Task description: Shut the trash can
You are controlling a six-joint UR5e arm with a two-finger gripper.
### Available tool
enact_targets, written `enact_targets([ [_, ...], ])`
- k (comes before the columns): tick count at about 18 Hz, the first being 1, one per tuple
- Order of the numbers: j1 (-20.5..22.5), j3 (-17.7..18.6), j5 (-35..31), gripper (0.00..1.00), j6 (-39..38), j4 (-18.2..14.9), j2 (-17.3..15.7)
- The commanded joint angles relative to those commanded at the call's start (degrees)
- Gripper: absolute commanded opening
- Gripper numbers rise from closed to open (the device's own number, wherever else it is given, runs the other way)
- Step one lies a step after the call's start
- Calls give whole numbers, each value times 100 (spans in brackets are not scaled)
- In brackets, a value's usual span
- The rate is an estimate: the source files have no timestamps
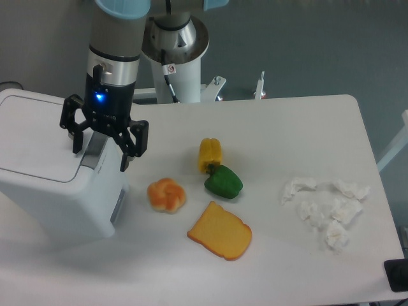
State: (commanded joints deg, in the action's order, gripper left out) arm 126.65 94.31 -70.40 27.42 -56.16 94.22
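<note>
Because the trash can (54, 185) lay directly beneath the fingers, with its flat white lid (35, 137) already appearing level on the body, the relation that mattered was a vertical one: the gripper (102, 148) hung just above the bin's right-hand edge, over the grey latch strip (94, 152), and whatever pressing remained would have had to go straight down from there. The fingers stood wide apart, holding nothing, one fingertip (77, 144) over the lid's near-right corner and the other fingertip (125, 162) past the bin's side wall, so that the span between them straddled the latch strip. Whether either tip touched the plastic could not be told from this view. The bin's long axis ran away to the left of the fingers and toward the table's near edge, most of its bulk lying left of and below them. I judged the lid down or nearly so, with at most a seating push on the latch side still wanted. To the right of the fingers, well apart, lay a bread roll (166, 194), a yellow pepper (211, 153) touching a green pepper (223, 182), and a toast slice (220, 231); farther right still were crumpled tissues (325, 207).
</note>
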Motion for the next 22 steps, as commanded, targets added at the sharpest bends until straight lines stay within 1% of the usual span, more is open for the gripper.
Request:
enact_targets([
  [3, 0, -44, 26, 100, -9, -9, -18],
  [13, -9, 35, 9, 100, 0, 0, 0],
  [20, 9, -53, 26, 100, -18, -18, -18],
  [22, 0, 8, 26, 100, 0, -18, -18],
])
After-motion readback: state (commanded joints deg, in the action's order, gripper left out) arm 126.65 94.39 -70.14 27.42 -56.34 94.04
